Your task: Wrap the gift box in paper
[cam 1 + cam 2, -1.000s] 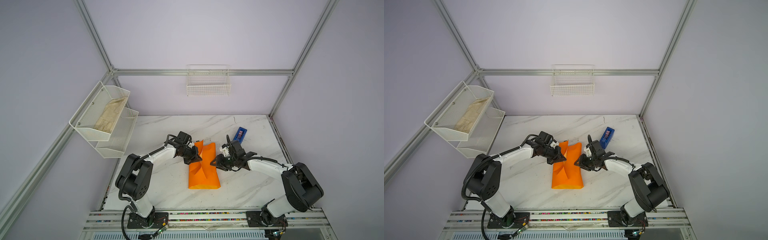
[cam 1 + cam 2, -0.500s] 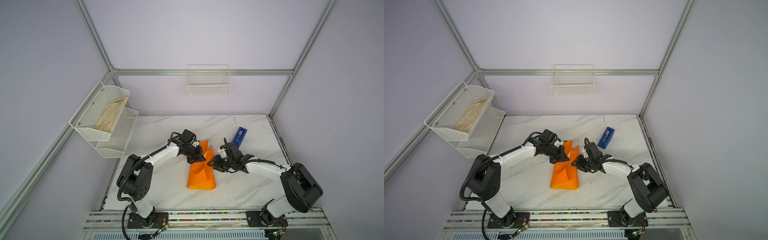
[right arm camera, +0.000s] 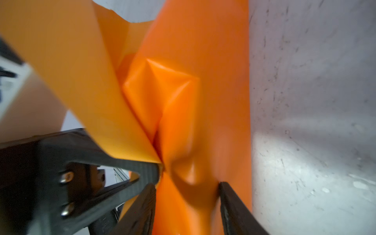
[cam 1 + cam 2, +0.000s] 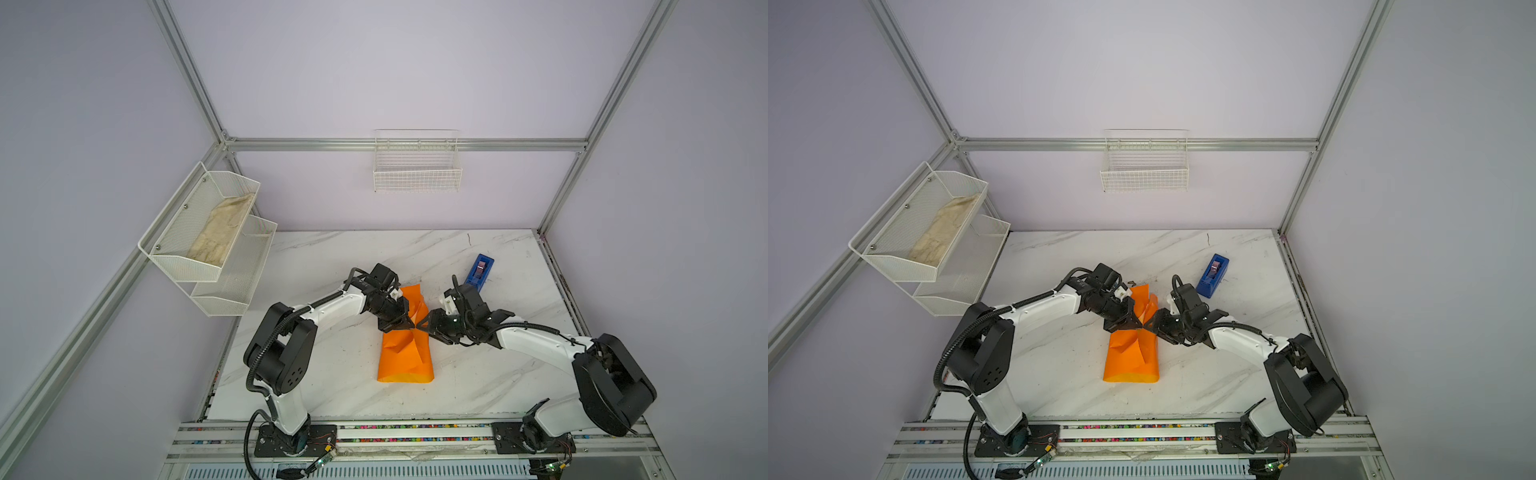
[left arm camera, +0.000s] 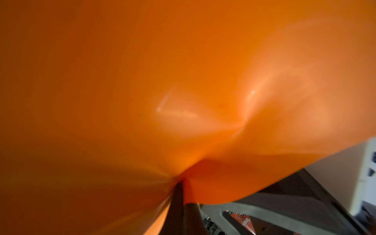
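The left end effector (image 4: 409,326) is clenched on the paper (image 4: 405,357). The right wrist view shows its tips pinching a raised flap edge, and in the left wrist view that sheet fills almost the whole picture. The right end effector (image 4: 424,328) has its jaws apart. In its wrist view the fingers (image 3: 230,203) bracket a soft raised fold without flattening it. In both top views the two end effectors meet tip to tip above the bundle's centre line, the left reaching in from 9 o'clock and the right from 3 o'clock. The paper lies mid-surface as a long creased tube running from 12 to 6 o'clock. The gift box is not visible and is judged to sit inside the tube, under the angular bulge seen in the right wrist view. The step in hand appears to be closing the top seam. The next move probably calls for laying the held flap flat across the opposite one and pinning the overlap. Tape then comes from the tape dispenser (image 4: 480,270), which stands at 1 o'clock on the surface (image 4: 478,374).
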`<state>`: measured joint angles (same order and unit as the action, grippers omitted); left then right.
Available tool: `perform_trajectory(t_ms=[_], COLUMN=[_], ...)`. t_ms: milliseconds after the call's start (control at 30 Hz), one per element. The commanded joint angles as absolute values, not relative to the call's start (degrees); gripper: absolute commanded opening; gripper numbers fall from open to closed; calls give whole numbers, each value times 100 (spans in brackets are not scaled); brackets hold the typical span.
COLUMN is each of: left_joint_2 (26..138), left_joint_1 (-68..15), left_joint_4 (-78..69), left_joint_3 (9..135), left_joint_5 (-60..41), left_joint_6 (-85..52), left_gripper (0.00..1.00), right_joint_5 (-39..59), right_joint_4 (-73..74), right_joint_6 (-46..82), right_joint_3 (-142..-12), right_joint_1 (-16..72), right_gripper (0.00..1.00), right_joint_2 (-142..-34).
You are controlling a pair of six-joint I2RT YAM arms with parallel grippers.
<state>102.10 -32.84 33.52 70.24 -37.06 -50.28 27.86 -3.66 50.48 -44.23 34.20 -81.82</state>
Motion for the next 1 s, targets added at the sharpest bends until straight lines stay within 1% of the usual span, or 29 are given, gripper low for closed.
perform_trajectory(t_ms=[0,100,200,300,367,500,633,967], left_joint_2=[10237,10196,10140,10127,10098,10067,10015,9959], left_joint_1=[-3357,-3357,-3357,-3357,-3357,-3366,-3392,-3515], left_joint_4=[3375,3375,3392,3463,3472,3480,3500,3507], left_joint_3=[7111,7092,7160,7266,7316,7480,7657,7792], left_joint_5=[-3749,-3742,-3727,-3752,-3761,-3854,-3925,-4008], left_joint_6=[-4870,-4878,-4878,-4860,-4878,-4935,-5005,-5109], left_gripper=[0,0,0,0,0,0,0,0], right_joint_5=[2486,2222,1999,2155,2531,2938,3054,2902], right_joint_4=[-587,-803,-974,-961,-656,-251,-127,-206], right_joint_6=[5124,5076,4987,4713,4714,4799,4846,4874], right_joint_3=[-4295,-4162,-4040,-3981,-3973,-4014,-4087,-4149], right_joint_1=[3146,2896,2812,2812,2916,3157,3307,3401], right_gripper=[54,53,46,37,34,32,32,31], right_joint_2=[-7726,-7572,-7631,-8012,-8248,-8517,-8666,-8731])
